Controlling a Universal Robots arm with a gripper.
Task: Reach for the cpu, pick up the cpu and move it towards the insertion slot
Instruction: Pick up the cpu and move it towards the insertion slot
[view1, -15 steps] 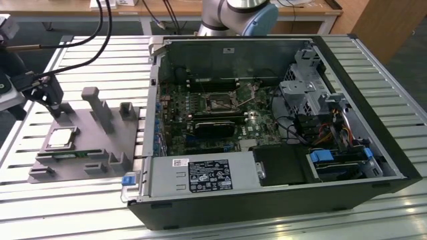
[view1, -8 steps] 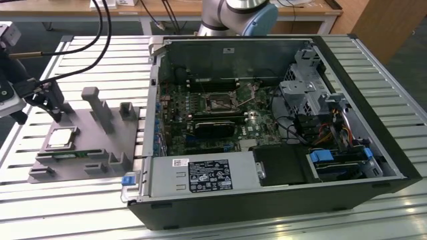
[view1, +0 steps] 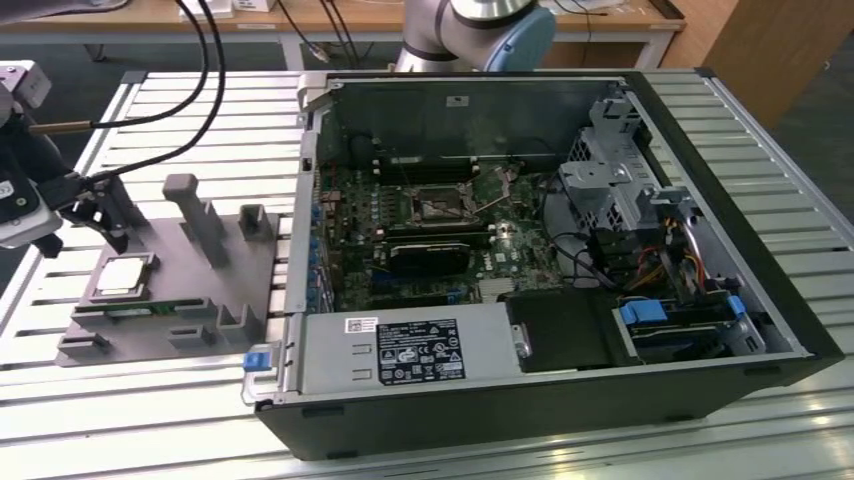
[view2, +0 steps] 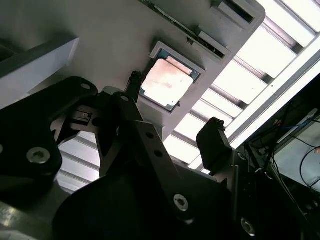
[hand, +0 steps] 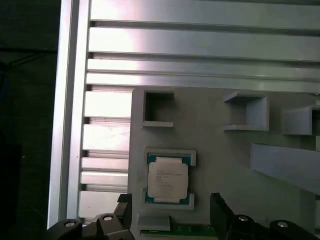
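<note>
Clearly the black claw (hand: 170, 212) stands wide open and empty, its two matte fingers (hand: 218, 207) spread over the cpu (hand: 168, 179) without touching it. That flat square chip, silver-topped with a green rim, lies in a shallow recess of the smooth grey plastic fixture (hand: 220, 150) on the ribbed aluminium surface (hand: 200, 40). Well apart from the claw, the insertion slot (view1: 438, 203), a dark square in a silvery frame, sits on the green board inside the open case (view1: 534, 420).

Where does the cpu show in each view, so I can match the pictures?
Exterior view: cpu toward the exterior view's left, seated in the grey fixture.
First wrist view: cpu seated in the fixture.
Second wrist view: cpu in the same seat.
Shared landmark: the grey fixture.
</note>
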